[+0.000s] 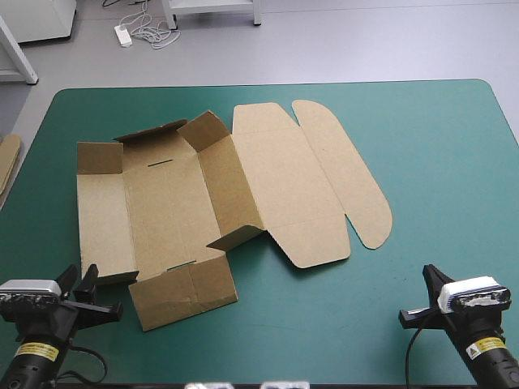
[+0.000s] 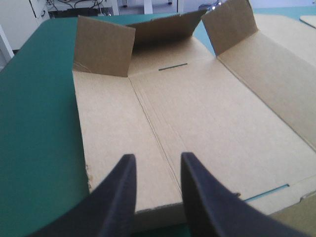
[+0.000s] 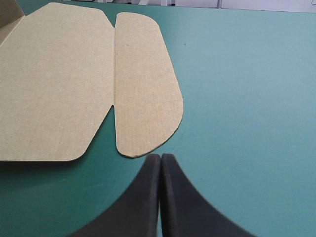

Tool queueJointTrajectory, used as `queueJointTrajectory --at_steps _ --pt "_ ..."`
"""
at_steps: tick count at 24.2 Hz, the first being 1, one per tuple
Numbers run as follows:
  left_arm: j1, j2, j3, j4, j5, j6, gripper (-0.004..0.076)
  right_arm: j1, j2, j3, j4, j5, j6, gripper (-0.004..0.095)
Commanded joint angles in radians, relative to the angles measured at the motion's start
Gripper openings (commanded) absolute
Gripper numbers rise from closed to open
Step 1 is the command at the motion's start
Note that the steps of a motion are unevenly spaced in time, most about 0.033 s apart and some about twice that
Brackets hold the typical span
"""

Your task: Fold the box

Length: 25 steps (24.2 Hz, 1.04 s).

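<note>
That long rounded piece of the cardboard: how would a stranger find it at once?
On the teal-green table lies the brown box, a cut sheet with some walls raised. Its rightmost part is the rounded flap, lying flat ahead of the right gripper. Unlike its straight-edged neighbours, its ends are rounded.

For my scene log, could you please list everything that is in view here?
box: one, brown, left and middle of the table, mostly flat, several flaps raised
spare board: one edge, brown, at the table's left edge
table cover: one, teal-green, under it all
left end effector: one, black, open, at the box's near edge
right end effector: one, black, shut, near the box's rounded flap
</note>
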Motion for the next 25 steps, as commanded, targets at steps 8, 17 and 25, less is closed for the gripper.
queueJointTrajectory --at_steps 8,17,25 --pt "-0.005 0.437 -0.485 0.006 0.288 -0.102 0.0335 -0.001 0.012 -0.027 0.003 -0.088 -0.007 -0.0019" --pt "0.022 0.655 -0.598 0.011 0.252 -0.255 0.0333 -0.001 0.012 -0.027 0.003 -0.091 -0.007 -0.0019" --pt "0.445 0.770 -0.598 -0.362 0.270 0.044 0.0333 -0.001 0.012 -0.027 0.003 -0.098 -0.007 -0.0019"
